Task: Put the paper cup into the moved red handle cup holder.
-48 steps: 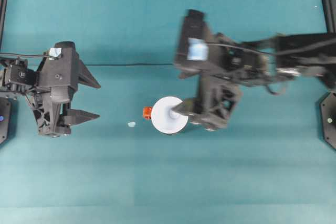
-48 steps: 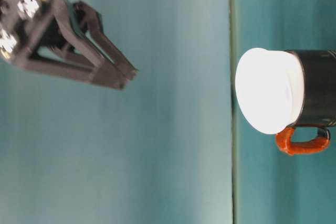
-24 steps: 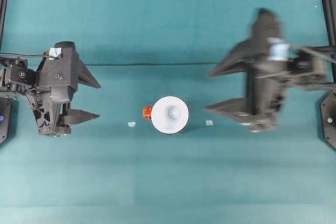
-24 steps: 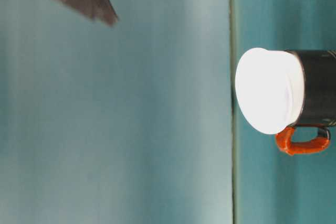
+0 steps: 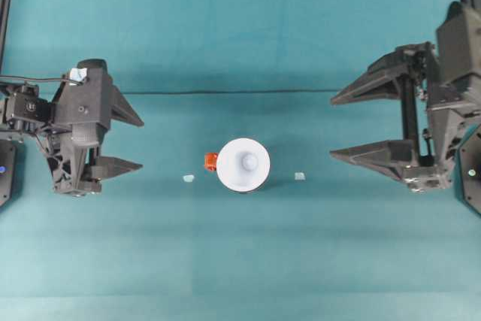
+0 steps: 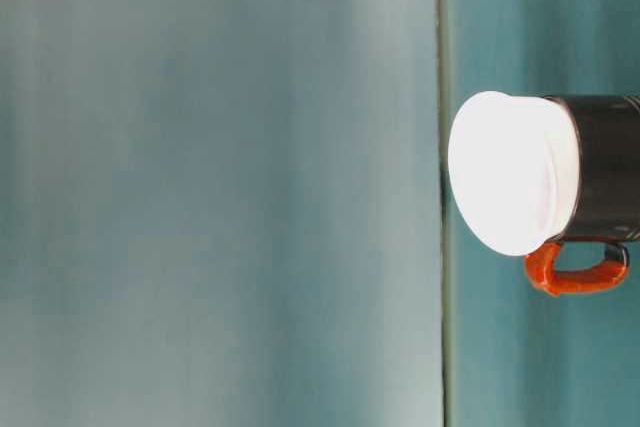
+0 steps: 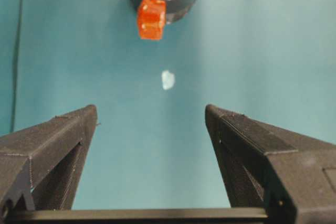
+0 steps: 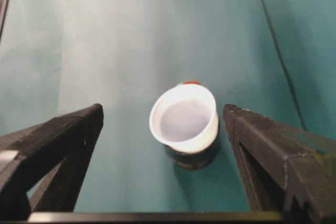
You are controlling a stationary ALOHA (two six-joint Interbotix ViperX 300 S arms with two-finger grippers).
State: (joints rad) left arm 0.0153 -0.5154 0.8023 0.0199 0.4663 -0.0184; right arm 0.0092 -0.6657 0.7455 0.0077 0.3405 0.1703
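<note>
Teal cloth covers the desk point(image 5: 240, 261), and a thin dark line runs across it behind the cup. At the middle of the desk stands the paper cup point(image 5: 243, 164), upright and seated inside the red handle cup holder point(image 6: 605, 169); from table level the white rim sticks out above the black wall of the holder, and its orange-red handle juts from one side. From overhead that handle shows as a small orange tab touching the cup's rim on the side toward the left end effector point(image 5: 135, 143). Two small pale scraps lie on the cloth near the cup, one scrap point(image 5: 188, 178) on the handle side and the other scrap point(image 5: 300, 176) on the opposite side. The left end effector sits well apart from the cup, its fingers spread wide and holding nothing. The right end effector point(image 5: 334, 127) is also well apart from the cup, on the side away from the handle, fingers spread wide and empty. Both point toward the cup.
</note>
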